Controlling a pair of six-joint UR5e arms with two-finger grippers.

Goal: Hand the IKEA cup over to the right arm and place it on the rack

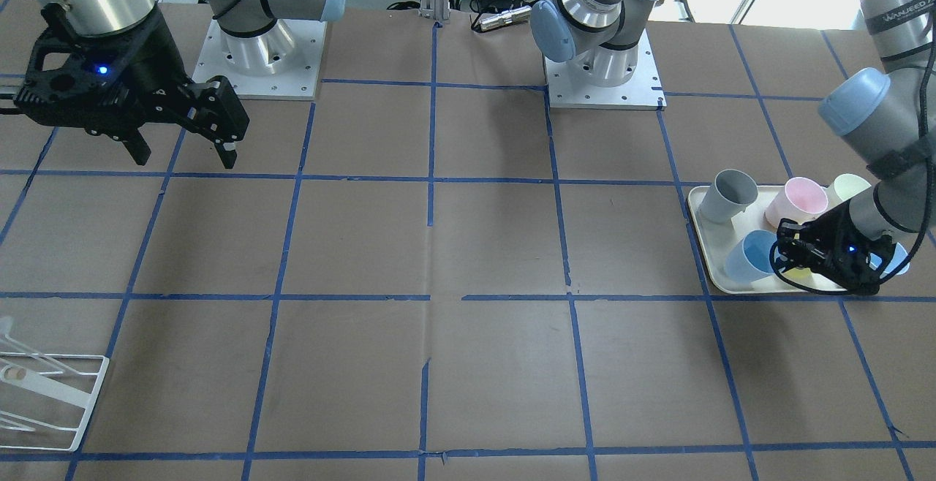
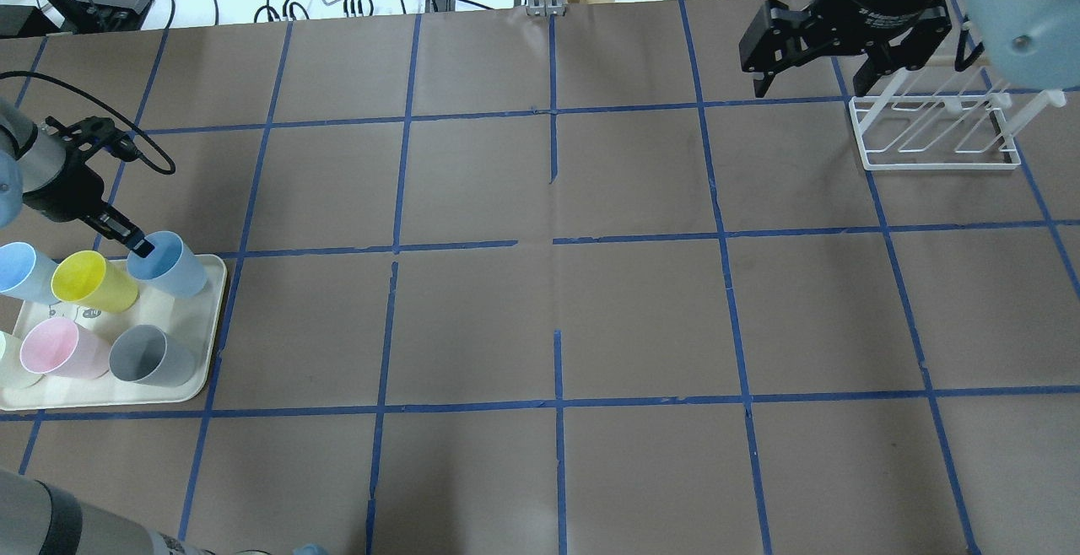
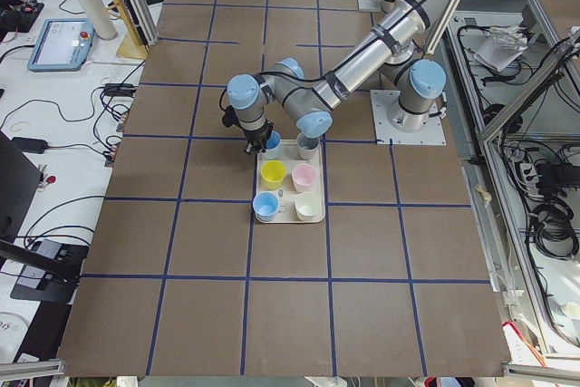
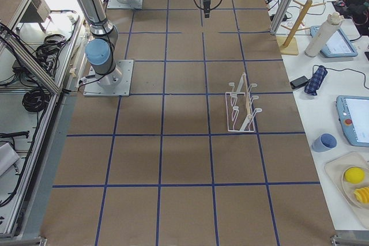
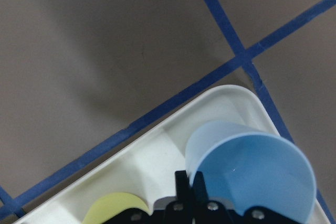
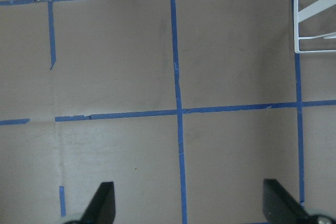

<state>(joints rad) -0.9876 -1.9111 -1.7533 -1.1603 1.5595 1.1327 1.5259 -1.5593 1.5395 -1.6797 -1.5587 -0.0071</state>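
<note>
A pale light-blue IKEA cup (image 2: 173, 266) stands in the far right corner of the cream tray (image 2: 198, 386). My left gripper (image 2: 139, 245) is shut on its rim, one finger inside and one outside, as the left wrist view shows (image 5: 191, 182) on the cup (image 5: 252, 166). A second light-blue cup (image 2: 18, 271) stands at the tray's left end. The white wire rack (image 2: 932, 129) stands at the far right. My right gripper (image 2: 810, 87) hangs open and empty above the table just left of the rack.
The tray also holds a yellow cup (image 2: 89, 281), a pink cup (image 2: 55, 348), a grey cup (image 2: 148, 357) and a pale cup (image 2: 8, 361) at the view's edge. Brown paper with blue tape lines covers the table between tray and rack.
</note>
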